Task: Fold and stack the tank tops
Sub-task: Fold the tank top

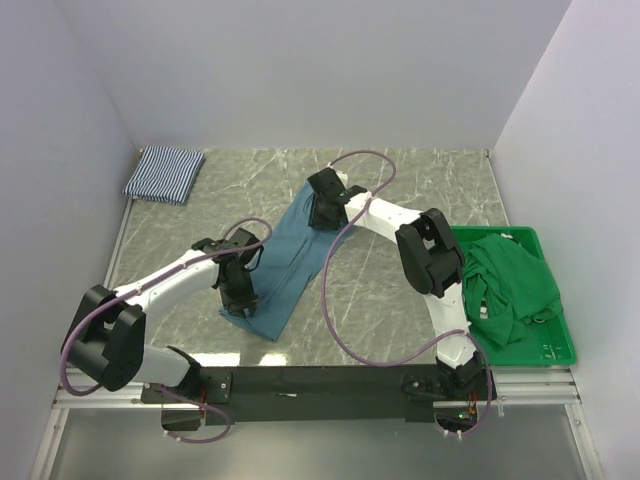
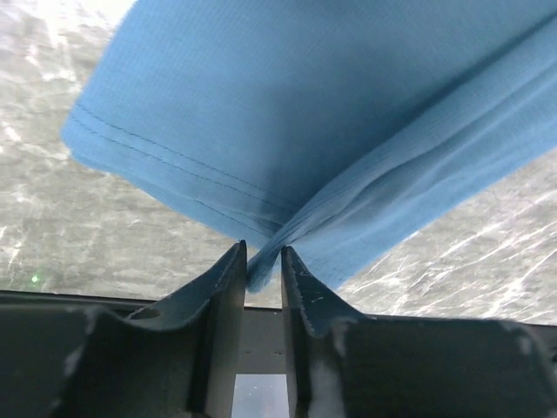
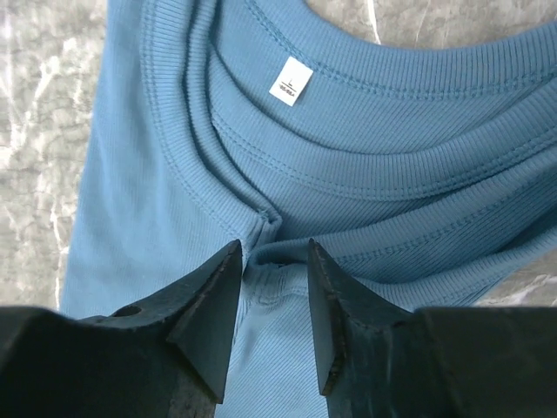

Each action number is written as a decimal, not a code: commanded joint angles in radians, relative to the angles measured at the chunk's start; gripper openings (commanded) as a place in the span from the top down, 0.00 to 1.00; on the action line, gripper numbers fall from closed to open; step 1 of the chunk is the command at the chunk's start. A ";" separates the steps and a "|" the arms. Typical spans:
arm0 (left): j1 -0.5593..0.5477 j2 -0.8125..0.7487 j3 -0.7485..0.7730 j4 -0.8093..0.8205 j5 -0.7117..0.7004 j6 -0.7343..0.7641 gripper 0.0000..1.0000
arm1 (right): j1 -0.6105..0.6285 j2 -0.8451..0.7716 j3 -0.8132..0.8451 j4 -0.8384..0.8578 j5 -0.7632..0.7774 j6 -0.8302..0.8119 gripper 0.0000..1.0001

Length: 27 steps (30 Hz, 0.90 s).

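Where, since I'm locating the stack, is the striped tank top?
In the top view, the striped tank top lies folded in the far-left corner of the table, left of the teal top.

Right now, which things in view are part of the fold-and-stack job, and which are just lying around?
Job:
- blue top, being let go by left gripper near the hem and right gripper at the neckline
- striped top, folded, far left corner

Lying about:
- crate, on the right
- green cloth in it; can't tell what garment it is
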 commanded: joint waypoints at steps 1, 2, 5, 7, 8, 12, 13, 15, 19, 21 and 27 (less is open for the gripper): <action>0.026 -0.042 0.018 -0.034 -0.003 0.014 0.71 | 0.001 -0.080 0.044 0.036 0.019 -0.022 0.55; 0.036 -0.047 0.023 -0.040 -0.003 0.023 0.69 | 0.002 -0.083 0.050 0.036 0.022 -0.023 0.55; 0.049 -0.061 0.063 -0.071 -0.083 0.039 0.65 | -0.002 -0.091 0.082 0.017 0.040 -0.034 0.54; 0.049 -0.073 0.107 -0.082 -0.123 0.048 0.64 | -0.007 -0.100 0.091 0.001 0.069 -0.037 0.52; 0.049 -0.075 0.126 -0.095 -0.134 0.058 0.62 | -0.016 -0.109 0.082 -0.007 0.080 -0.037 0.52; 0.043 -0.082 0.198 -0.051 -0.068 0.094 0.63 | -0.079 -0.168 0.016 -0.017 0.097 -0.025 0.52; 0.037 -0.082 0.198 -0.030 -0.040 0.095 0.63 | -0.094 -0.198 -0.003 -0.016 0.099 -0.023 0.52; -0.015 -0.069 0.190 0.025 0.009 0.089 0.64 | -0.139 -0.229 -0.063 -0.008 0.106 -0.023 0.52; -0.127 -0.013 0.161 0.105 0.032 0.056 0.68 | -0.217 -0.264 -0.113 -0.019 0.102 -0.029 0.53; -0.171 0.020 0.149 0.133 0.035 0.037 0.71 | -0.238 -0.267 -0.129 -0.020 0.099 -0.035 0.54; -0.183 0.071 0.124 0.167 -0.081 0.010 0.80 | -0.285 -0.232 -0.133 -0.011 0.094 -0.057 0.56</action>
